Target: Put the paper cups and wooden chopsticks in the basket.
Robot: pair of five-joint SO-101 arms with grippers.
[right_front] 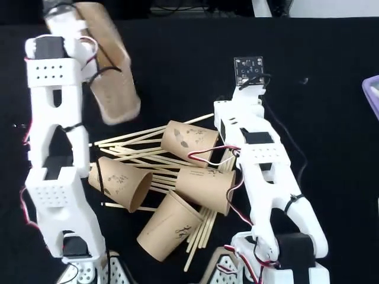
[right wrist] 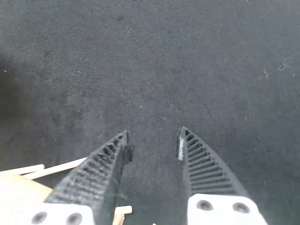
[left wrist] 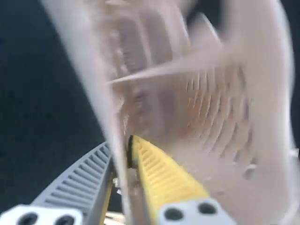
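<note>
My left gripper [left wrist: 124, 145] is shut on the wall of a brown basket, one finger inside and one outside. That basket [right_front: 109, 71] hangs tilted above the table's far left, held by the left gripper [right_front: 92, 62]. Several paper cups lie on their sides mid-table, among them one at the pile's far side [right_front: 189, 141], one on its left [right_front: 121, 182] and one at the front [right_front: 169, 228]. Wooden chopsticks [right_front: 136, 142] are scattered under and between them. My right gripper [right wrist: 153, 140] stands open over bare black cloth, with chopstick ends [right wrist: 51, 168] just beside it.
A purple rim [right_front: 372, 92] pokes in at the right edge of the black table [right_front: 177, 65]. The right arm [right_front: 260, 160] stretches along the right side of the pile. Bare cloth lies at the far middle and right.
</note>
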